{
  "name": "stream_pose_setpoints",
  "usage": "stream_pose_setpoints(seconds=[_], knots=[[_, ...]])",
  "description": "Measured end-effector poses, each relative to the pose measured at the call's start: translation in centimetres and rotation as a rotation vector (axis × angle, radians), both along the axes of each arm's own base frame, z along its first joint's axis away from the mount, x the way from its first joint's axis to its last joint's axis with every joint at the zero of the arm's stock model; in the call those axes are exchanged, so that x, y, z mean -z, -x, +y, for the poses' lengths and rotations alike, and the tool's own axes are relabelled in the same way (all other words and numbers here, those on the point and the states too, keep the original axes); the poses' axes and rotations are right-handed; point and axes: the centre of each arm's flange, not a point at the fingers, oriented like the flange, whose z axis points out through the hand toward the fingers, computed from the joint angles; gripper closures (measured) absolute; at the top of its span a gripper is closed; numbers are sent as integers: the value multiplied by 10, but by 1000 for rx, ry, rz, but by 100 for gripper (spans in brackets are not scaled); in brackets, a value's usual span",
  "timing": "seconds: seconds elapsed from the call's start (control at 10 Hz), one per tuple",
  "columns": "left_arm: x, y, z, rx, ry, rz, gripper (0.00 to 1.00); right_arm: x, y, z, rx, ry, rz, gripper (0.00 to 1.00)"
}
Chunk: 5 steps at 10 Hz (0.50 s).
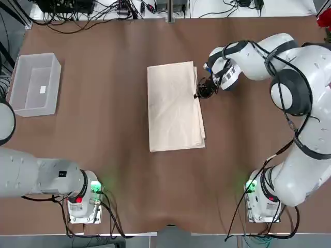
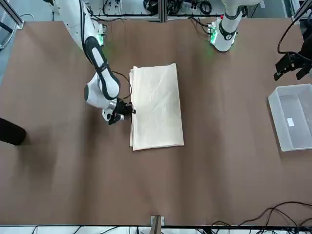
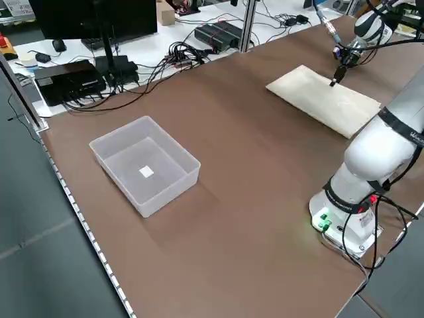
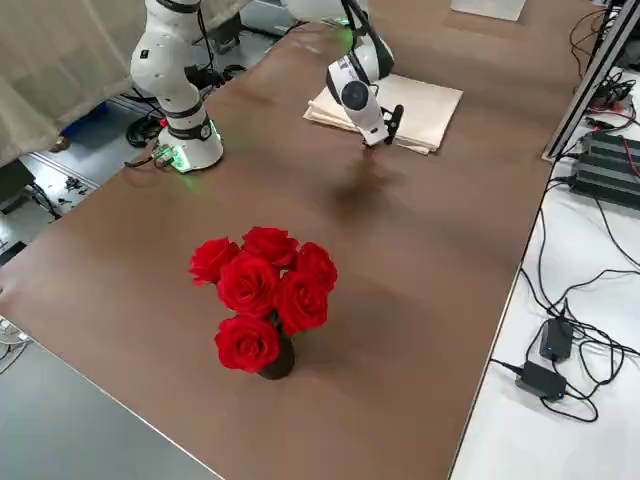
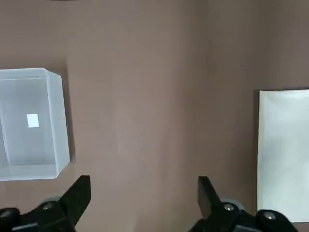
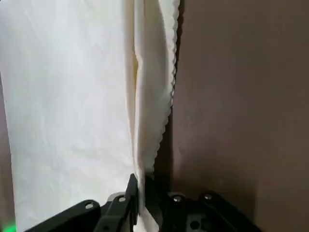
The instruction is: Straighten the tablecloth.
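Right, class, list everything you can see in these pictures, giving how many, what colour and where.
Folded thin fabric tablecloth: one, cream-beige, mid-table
Large smooth table covering: one, brown, under everything on the table
Rectangular clear plastic bin: one, translucent with a white label, at the table's left end
Artificial-looking roses: a bunch, red, in a dark vase toward the table's right end
Thin cables: many, black, beyond the table's far edge
Monitor: one, black, on a white side desk
Left arm's tool: one, black, open, over the table between bin and cloth
Right arm's tool: one, black, shut on the tablecloth's right edge
Robot arms: two, white
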Motion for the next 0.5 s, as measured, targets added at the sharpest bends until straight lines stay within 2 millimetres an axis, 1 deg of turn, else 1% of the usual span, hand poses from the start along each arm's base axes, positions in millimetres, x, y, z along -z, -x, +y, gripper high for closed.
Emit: stream_pose_setpoints(seconds=[0.2, 0.5], knots=[[0, 0, 0, 0, 0, 0, 2, 1, -1, -13, -7, -5, -12, 92], [0, 0, 0, 0, 0, 0, 2, 1, -2, -27, -22, -12, -29, 92]])
